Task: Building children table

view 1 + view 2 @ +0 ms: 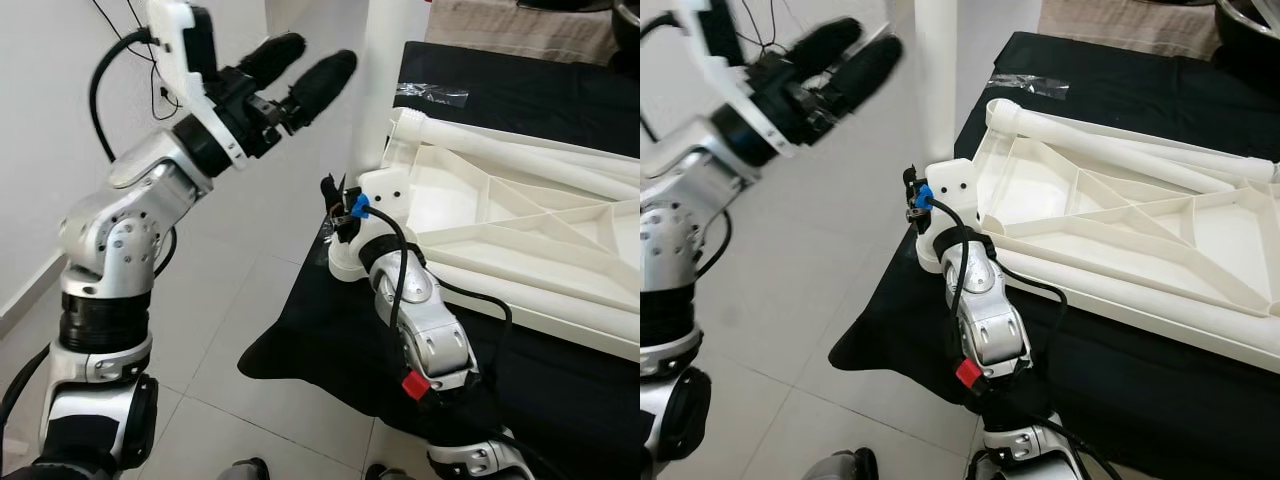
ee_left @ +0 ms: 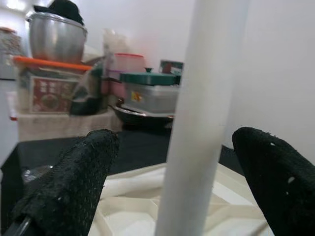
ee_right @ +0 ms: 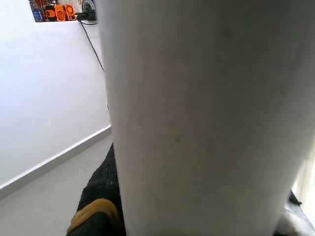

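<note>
Judging by looks, the white leg [image 1: 385, 70] is stiff, light, smooth plastic; left gripper [image 1: 300, 70] jaws spread beside it, right gripper's [image 1: 342, 215] unclear.

Pale glossy floor tiles [image 1: 270, 300] at 7 o'clock. Plain white wall [image 1: 50, 130] at 9, black cables [image 1: 115, 25] hanging down it. Black cloth [image 1: 560, 90] covers surface, 3 o'clock. Cluttered shelf: steel pot [image 2: 55, 37], green-lidded container [image 2: 147, 91].

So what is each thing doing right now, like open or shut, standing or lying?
Left gripper: open, raised beside the leg, not touching.
Right gripper: at the leg's base; fingers hidden.
White table leg: upright in the corner socket.
Table top: lying upside down on the black cloth.
</note>
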Available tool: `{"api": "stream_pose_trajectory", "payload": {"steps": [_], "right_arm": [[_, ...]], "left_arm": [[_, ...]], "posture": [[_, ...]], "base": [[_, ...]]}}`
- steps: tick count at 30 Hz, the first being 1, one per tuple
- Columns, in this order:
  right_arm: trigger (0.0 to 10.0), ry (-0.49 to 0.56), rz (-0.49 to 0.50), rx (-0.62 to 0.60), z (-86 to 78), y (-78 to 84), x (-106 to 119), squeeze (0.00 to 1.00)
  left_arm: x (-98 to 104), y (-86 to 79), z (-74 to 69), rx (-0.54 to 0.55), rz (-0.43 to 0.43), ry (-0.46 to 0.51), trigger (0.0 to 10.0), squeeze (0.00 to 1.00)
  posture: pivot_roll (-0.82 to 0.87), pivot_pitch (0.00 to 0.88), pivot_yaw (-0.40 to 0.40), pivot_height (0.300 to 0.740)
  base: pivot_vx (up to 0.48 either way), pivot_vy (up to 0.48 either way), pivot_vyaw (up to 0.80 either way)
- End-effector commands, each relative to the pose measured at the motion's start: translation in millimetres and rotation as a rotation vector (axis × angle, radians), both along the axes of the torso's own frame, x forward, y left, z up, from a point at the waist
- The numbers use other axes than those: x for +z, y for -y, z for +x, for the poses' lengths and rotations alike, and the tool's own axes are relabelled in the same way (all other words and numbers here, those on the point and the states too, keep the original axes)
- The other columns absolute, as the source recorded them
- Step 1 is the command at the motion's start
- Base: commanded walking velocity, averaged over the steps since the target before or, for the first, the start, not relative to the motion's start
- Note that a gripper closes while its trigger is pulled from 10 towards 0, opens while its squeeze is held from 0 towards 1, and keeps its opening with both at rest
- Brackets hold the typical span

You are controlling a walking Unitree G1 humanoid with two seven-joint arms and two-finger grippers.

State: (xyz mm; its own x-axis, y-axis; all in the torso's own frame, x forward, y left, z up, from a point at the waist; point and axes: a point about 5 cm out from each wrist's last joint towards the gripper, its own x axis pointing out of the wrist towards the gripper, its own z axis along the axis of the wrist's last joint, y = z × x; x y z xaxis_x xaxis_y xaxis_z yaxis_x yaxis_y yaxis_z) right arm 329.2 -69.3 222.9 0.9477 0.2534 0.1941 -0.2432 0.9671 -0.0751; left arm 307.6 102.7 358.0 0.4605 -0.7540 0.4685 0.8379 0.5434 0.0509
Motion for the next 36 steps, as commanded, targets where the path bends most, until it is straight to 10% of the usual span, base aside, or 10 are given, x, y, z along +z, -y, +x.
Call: {"api": "stream_pose_trajectory", "payload": {"steps": [1,26,27,28,29,36], "right_arm": [[10.0,-0.104,0.006,-0.039,0.9,7.6,-22.1,0.00],[10.0,-0.090,0.022,0.013,-9.9,-7.0,-19.3,0.00],[10.0,-0.091,0.022,0.014,-10.2,-7.3,-19.3,0.00],[10.0,-0.092,0.022,0.015,-10.3,-7.5,-19.3,0.00],[10.0,-0.093,0.022,0.015,-10.5,-7.6,-19.4,0.00],[10.0,-0.094,0.022,0.017,-10.9,-8.2,-19.3,0.00]], "left_arm": [[-0.3,7.1,0.8,-0.041,0.043,0.007,10.0,0.00],[-2.6,32.5,23.3,-0.057,0.238,-0.030,10.0,0.00],[-2.1,34.6,23.3,-0.065,0.251,-0.028,7.6,0.00],[-1.5,35.7,23.4,-0.069,0.258,-0.027,7.6,0.00],[-0.9,37.1,23.3,-0.074,0.266,-0.030,1.2,0.00],[-2.1,40.8,23.6,-0.079,0.321,-0.029,0.0,0.00]], "posture": [[0.01,0.209,0.046,0.740],[0.01,0.210,0.063,0.740],[0.01,0.212,0.066,0.740],[0.01,0.212,0.066,0.740],[0.01,0.212,0.066,0.740],[0.01,0.213,0.069,0.740]], "base": [[0.000,0.000,0.00],[0.000,0.000,0.00],[0.000,0.000,0.00],[0.000,0.000,0.00],[0.000,0.000,0.00],[0.000,0.000,0.00]]}}
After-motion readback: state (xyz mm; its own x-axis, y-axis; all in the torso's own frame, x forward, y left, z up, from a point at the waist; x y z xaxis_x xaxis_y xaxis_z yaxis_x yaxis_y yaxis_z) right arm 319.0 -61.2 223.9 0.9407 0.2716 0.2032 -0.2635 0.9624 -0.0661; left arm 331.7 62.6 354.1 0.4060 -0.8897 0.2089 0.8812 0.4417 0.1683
